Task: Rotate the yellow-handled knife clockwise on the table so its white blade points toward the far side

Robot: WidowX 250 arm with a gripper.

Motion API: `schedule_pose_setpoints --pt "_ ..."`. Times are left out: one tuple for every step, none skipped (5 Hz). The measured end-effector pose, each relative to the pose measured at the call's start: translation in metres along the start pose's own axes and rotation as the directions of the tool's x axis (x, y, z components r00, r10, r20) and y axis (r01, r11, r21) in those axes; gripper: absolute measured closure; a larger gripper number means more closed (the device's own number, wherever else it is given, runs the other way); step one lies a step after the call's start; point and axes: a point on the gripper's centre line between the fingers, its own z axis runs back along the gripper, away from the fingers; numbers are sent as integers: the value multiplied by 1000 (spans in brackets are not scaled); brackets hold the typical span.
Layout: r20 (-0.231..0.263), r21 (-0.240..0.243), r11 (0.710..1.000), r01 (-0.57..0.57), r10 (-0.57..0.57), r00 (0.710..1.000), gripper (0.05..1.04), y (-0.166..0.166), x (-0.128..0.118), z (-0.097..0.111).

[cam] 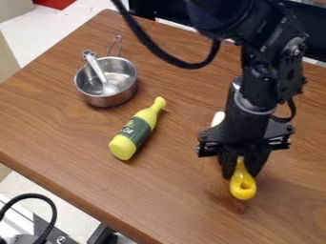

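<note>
The pincer (241, 170), narrowed about a yellow handle (240, 177), stands over the lower right of the desk (60, 126), well apart from the long edge that slants down from the left. Wood extends between it and a yellow bottle (137, 131) with a dark green label, lying on its side, neck toward the upper right. Farther up and left, near the desk's upper-left edge, stands a metal saucepan (113, 99), its wire handle (115, 45) pointing toward that edge; a silver utensil (98, 70) leans inside, projecting over the rim.

The held part ends in a rounded loop with a hole—the rest is hidden by the pincer. A white rounded piece (218, 118) shows behind the arm (255, 90); whether it joins the handle cannot be told. The view cuts off the desk at right and below.

The surface is brown wood grain, darkened and reddish beneath the handle. Pale floor (19, 176) lies beyond—with a red object (56, 3) at the top and a black cable (53, 215) at lower left.
</note>
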Motion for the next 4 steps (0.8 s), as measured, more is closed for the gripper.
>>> schedule_pose_setpoints --pt "14 -55 992 115 -115 993 741 -3 -2 -2" --pt "33 -55 967 250 -248 968 741 -6 -10 -3" --pt "85 -64 940 334 -329 941 741 -7 -13 -1" --pt "104 -71 896 438 -430 897 741 -10 -15 0"
